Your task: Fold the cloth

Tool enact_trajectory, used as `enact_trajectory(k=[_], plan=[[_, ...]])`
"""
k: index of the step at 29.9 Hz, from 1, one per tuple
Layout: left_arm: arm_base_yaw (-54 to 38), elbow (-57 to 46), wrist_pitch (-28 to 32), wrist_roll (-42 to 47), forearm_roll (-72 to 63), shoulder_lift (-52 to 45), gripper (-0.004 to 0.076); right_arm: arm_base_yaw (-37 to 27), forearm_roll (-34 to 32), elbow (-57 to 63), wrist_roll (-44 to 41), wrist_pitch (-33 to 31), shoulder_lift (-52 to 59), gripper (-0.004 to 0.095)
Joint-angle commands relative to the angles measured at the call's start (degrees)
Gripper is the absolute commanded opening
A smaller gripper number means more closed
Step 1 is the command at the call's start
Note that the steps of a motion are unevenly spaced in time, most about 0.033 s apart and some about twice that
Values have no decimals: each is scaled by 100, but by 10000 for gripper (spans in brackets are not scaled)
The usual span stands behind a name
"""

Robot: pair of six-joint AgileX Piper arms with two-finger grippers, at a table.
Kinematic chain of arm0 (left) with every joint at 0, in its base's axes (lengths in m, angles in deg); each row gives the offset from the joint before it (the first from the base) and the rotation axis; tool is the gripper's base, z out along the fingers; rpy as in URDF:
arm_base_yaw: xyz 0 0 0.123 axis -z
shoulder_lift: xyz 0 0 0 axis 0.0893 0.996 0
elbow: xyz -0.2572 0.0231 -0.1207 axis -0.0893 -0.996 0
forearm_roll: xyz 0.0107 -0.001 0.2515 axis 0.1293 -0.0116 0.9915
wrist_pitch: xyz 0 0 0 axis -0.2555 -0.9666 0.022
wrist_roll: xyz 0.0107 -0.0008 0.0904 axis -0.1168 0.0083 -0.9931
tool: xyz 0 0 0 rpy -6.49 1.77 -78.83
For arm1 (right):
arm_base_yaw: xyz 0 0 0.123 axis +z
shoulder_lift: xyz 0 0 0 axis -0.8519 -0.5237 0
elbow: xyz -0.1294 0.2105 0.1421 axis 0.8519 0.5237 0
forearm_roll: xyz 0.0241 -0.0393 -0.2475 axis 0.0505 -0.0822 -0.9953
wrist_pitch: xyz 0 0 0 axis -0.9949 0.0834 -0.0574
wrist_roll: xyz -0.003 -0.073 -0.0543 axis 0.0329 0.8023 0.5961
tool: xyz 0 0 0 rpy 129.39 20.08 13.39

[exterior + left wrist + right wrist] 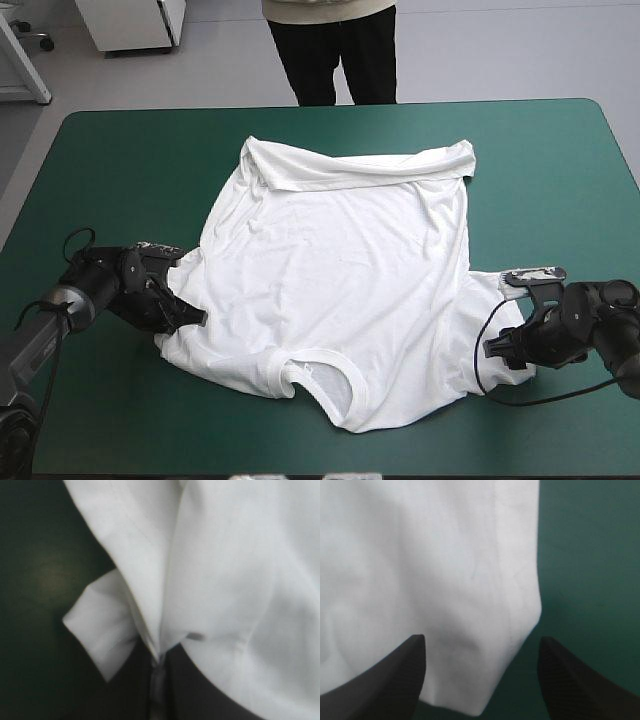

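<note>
The white T-shirt [340, 270] lies spread flat on the teal-green cover, its collar [310, 368] toward the near edge and its far hem [360, 168] turned over in a band. My left gripper [195, 318] is at the left sleeve, low on the table. In the left wrist view, this gripper [157, 680] is shut, pinching a fold of the T-shirt [225, 555]. My right gripper [497, 345] sits at the right sleeve. In its own view the right gripper [480, 645] stands open, the sleeve end of the T-shirt [420, 555] lying between its fingers.
Bare teal-green cover [120, 170] surrounds the shirt on every side, widest at the far left and far right. The collar end lies close to the table's near edge [420, 470].
</note>
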Motion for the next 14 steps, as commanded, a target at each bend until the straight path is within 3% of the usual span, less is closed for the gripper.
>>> enact_trajectory(k=[1, 5, 7, 11, 13, 14], plan=[[69, -203, 455, -104, -632, 280, -9, -42, -243, -91, -154, 456, -215, 622], [69, -203, 454, -169, -632, 280, -9, -42, -159, -91, -154, 581, -769, 615], [69, -203, 441, -169, -632, 280, -9, -42, -92, -91, -143, 481, -1017, 561], [69, -203, 451, -154, -632, 280, -9, -42, 54, -91, 38, 338, -1260, 255], [69, -203, 451, -154, -632, 280, -9, -42, 275, -91, 340, 330, -1216, 15], [69, -203, 461, -154, -632, 280, -9, -42, 386, -91, 419, 330, -1201, -13]])
